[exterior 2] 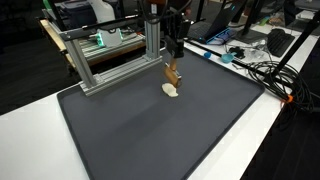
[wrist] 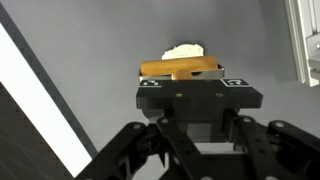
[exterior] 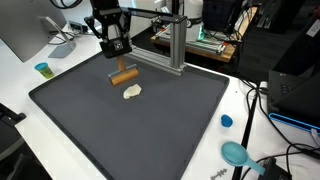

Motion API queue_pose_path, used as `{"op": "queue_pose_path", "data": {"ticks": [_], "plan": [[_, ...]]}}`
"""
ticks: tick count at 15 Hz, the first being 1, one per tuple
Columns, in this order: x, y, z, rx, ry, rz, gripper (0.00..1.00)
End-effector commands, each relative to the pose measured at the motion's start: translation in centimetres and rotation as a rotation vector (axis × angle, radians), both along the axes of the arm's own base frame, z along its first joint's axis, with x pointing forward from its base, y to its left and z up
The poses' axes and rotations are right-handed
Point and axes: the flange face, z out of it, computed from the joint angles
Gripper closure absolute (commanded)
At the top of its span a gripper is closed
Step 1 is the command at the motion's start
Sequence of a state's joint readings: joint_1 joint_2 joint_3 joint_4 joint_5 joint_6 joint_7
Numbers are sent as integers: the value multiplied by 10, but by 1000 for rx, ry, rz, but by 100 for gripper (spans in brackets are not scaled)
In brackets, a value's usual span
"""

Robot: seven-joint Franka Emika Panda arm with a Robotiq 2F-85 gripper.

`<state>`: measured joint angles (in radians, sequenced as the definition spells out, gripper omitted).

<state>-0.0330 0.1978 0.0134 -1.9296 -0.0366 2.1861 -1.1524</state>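
Brown stick (exterior: 123,75) showed in an exterior view just under my pincer (exterior: 116,58), over the grey mat (exterior: 130,135), with a white lump (exterior: 132,92) just beside it. A metal frame (exterior: 170,48) stood behind.

In an exterior view, my pincer (exterior 2: 172,57) hung right above the stick (exterior 2: 172,74), and the lump (exterior 2: 171,90) lay nearer the camera.

Wrist view: the stick (wrist: 180,68) lay crosswise at my pincer (wrist: 186,82), the lump (wrist: 185,49) beyond it. I gripped the stick.
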Motion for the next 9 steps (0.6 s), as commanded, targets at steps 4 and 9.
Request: {"op": "queue_pose_path", "data": {"ticks": [4,9], "plan": [[-20,-6,-27,40,27,121,78],[-15,-2,-32,31,38,110,53]]}}
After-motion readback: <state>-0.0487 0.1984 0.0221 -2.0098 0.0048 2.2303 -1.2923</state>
